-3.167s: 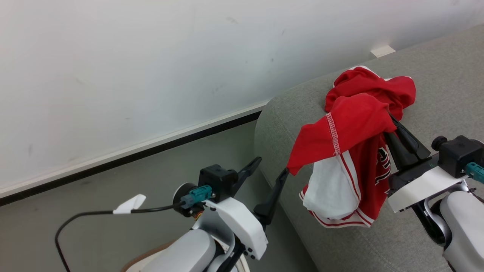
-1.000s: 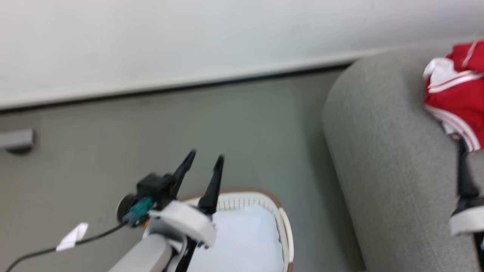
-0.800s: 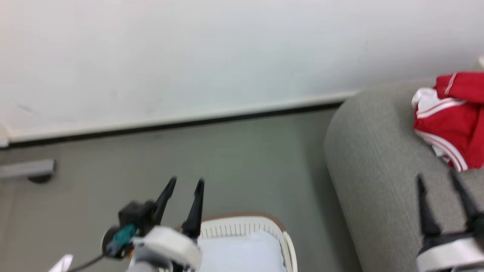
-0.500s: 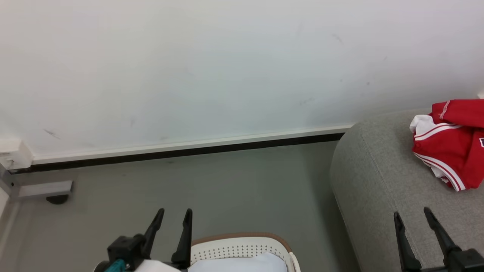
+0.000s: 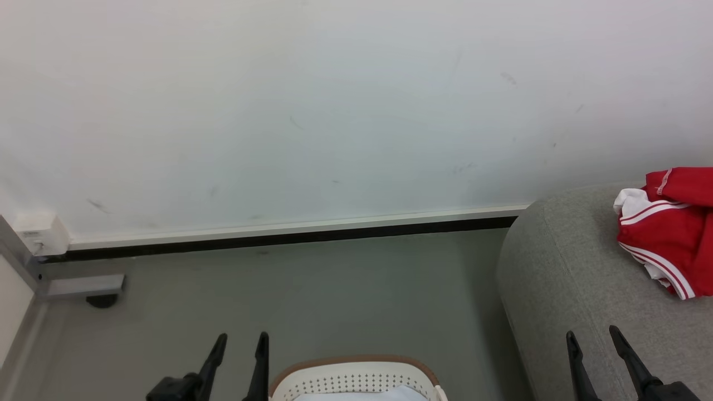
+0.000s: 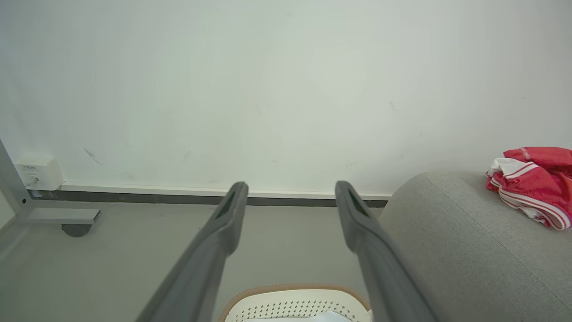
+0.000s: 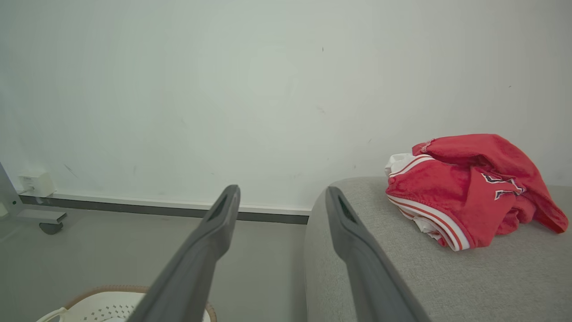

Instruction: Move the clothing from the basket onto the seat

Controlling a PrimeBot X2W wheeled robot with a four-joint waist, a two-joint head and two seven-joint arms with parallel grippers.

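**Both grippers spread and bare; red clothing heaped on the seat**

Left gripper (image 5: 242,337): low at the bottom edge of the head view, just left of the basket (image 5: 356,372), fingers pointing up toward the white wall (image 5: 334,111). Spread wide apart, gripping nothing, touching nothing. In the left wrist view, raised above the basket's brown rim, with bare grey floor (image 5: 334,289) between the tips.

Right gripper (image 5: 591,332): low at the bottom right, in front of the grey fabric of the seat (image 5: 557,278), fingers likewise pointing upward. Also spread wide and bare. In the right wrist view, set across the edge of the seat's rounded arm; contact with the fabric unclear.

Clothing (image 5: 665,234): crumpled in a heap on top of the seat, near the wall, well apart from both grippers. Red with white stripes, with a black-and-white letter print visible in the right wrist view.

Inside the basket, a pale bluish-white cloth (image 5: 362,396). At far left on the floor, a grey metal foot (image 5: 83,285) with a dark caster, near a small white box (image 5: 42,234) on the wall.
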